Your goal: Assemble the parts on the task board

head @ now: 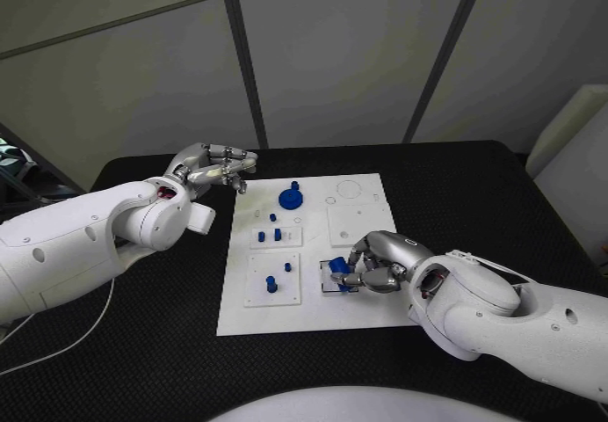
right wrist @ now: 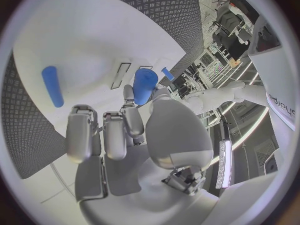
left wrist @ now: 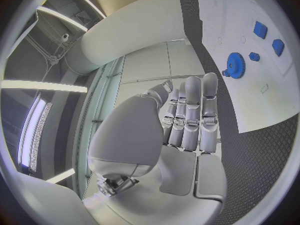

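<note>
The white task board [head: 317,309] lies in the middle of the black table. A blue gear [head: 292,198] sits near its far edge, and several small blue pegs [head: 270,235] stand in the plates on its left half. My right hand [head: 374,266] is over the board's near right part and pinches a short blue cylinder [head: 338,266] between thumb and fingers; the right wrist view shows that cylinder [right wrist: 145,85] at the fingertips, just above the board [right wrist: 94,45]. My left hand [head: 215,165] hovers off the board's far left corner, fingers curled and holding nothing. The left wrist view shows the gear [left wrist: 236,64] ahead of that hand [left wrist: 187,122].
A long blue peg [right wrist: 52,86] lies on the board close to my right hand. A square white plate [head: 355,225] lies on the board's right half. Black table surface [head: 165,299] runs around the board on all sides.
</note>
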